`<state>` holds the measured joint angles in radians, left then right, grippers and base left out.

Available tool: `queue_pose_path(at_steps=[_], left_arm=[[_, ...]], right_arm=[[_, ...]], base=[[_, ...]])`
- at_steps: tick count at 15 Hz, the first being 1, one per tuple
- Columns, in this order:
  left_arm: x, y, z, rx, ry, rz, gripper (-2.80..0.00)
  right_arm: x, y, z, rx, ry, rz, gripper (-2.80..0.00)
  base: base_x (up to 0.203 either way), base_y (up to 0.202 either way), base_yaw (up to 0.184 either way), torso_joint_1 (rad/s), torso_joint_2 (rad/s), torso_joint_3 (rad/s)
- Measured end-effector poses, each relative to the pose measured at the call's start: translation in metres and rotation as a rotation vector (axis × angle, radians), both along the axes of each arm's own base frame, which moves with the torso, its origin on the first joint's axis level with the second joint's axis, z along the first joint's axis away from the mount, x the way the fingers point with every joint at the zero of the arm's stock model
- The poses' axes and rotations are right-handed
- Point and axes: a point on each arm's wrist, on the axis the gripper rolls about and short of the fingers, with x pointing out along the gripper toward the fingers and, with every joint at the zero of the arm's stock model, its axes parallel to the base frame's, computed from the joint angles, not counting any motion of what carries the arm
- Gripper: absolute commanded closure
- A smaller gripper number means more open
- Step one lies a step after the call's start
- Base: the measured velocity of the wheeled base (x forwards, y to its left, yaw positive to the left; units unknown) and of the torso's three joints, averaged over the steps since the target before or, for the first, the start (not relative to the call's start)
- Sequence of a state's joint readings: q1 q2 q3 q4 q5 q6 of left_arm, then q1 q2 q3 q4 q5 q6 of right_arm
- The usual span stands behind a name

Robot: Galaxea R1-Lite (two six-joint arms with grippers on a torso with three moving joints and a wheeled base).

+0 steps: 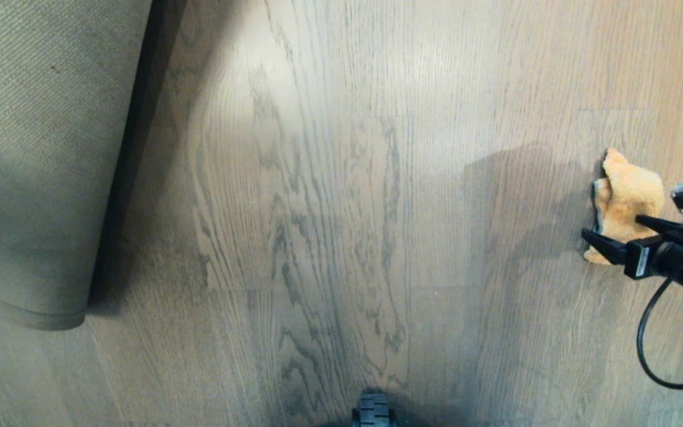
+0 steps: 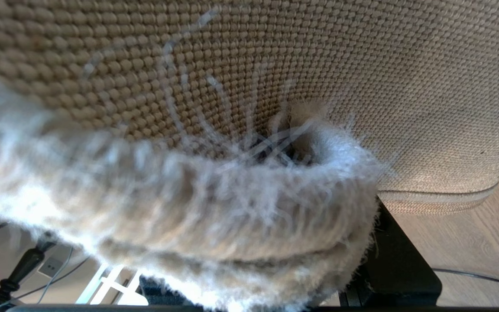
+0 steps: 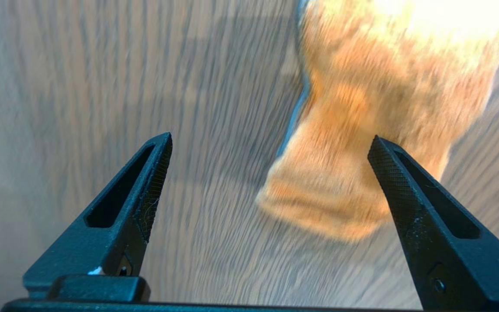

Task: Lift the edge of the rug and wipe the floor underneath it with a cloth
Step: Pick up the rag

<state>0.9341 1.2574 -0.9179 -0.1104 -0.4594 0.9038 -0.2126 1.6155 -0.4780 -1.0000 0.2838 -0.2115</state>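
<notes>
The cloth (image 1: 629, 198) lies bunched on the floor (image 1: 341, 207) near its right edge, long axis running away from us, right under our right gripper (image 1: 614, 232) with fingers spread wide, while our left gripper pinches the lifted rug (image 1: 39, 160).

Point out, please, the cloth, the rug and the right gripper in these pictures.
The cloth (image 1: 629, 193): head view, on its orange pile, upper middle.
The rug (image 1: 39, 148): head view, on its lifted woven backing.
The right gripper (image 3: 271, 151): right wrist view, midway between its open fingertips.
</notes>
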Motion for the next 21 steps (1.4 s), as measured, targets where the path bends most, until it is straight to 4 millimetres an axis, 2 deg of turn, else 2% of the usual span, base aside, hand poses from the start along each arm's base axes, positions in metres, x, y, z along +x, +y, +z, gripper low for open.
queue_pose_path(at_steps=[5,10,16,21], left_arm=[[-0.002,0.001,-0.001,-0.003,0.002,0.009,0.00],[-0.002,0.001,-0.003,-0.005,0.005,0.010,0.00],[-0.002,0.001,-0.004,-0.008,0.008,0.009,0.00],[-0.002,0.001,-0.005,-0.011,0.010,0.009,0.00]], right_arm=[[0.010,-0.007,0.007,-0.008,-0.054,-0.018,-2.80],[0.008,-0.023,0.008,-0.012,-0.063,-0.077,-2.80],[-0.001,-0.023,0.005,-0.012,-0.048,-0.088,-2.80],[0.003,-0.024,0.001,-0.013,-0.036,-0.088,-2.80]], base=[[0.000,0.000,0.000,0.000,0.00,0.000],[0.000,0.000,0.000,0.000,0.00,0.000],[0.000,0.000,0.000,0.000,0.00,0.000],[0.000,0.000,0.000,0.000,0.00,0.000]])
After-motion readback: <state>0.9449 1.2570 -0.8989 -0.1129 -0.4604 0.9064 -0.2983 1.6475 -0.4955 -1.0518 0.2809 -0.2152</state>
